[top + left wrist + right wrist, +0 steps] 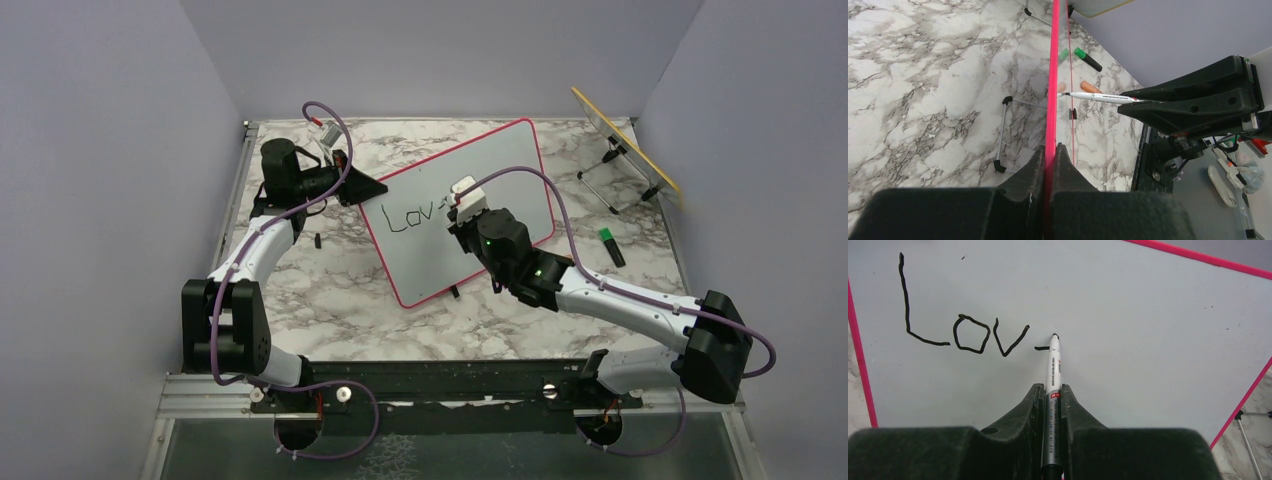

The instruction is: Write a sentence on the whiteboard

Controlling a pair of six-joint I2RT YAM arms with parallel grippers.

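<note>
**benchrat:** ok, what are the arms doing here?

**mo_k:** The left arm is reaching up the left side of the marble table, with its elbow bending and its wrist turning right. The left gripper is clamping tight on the pink frame of the whiteboard, near the far-left corner. In the left wrist view I'm looking straight down that pink edge, and both fingers are pinching it. The right arm is stretching in from the right side with its forearm angling left. The right gripper is hovering over the middle of the board, clenching a marker whose tip is touching the white surface.

**benchrat:** and where's the board sitting? Can you read anything?

**mo_k:** It's sitting mid-table, skewed and tilted. The sentence is reading "Lov" in black so far, plus a short dash right beside the marker tip. The marker barrel is showing a red band and tiny print that I can't read. A green marker is lying off to the right, near a yellow-edged panel that's leaning on a wire stand.
</note>
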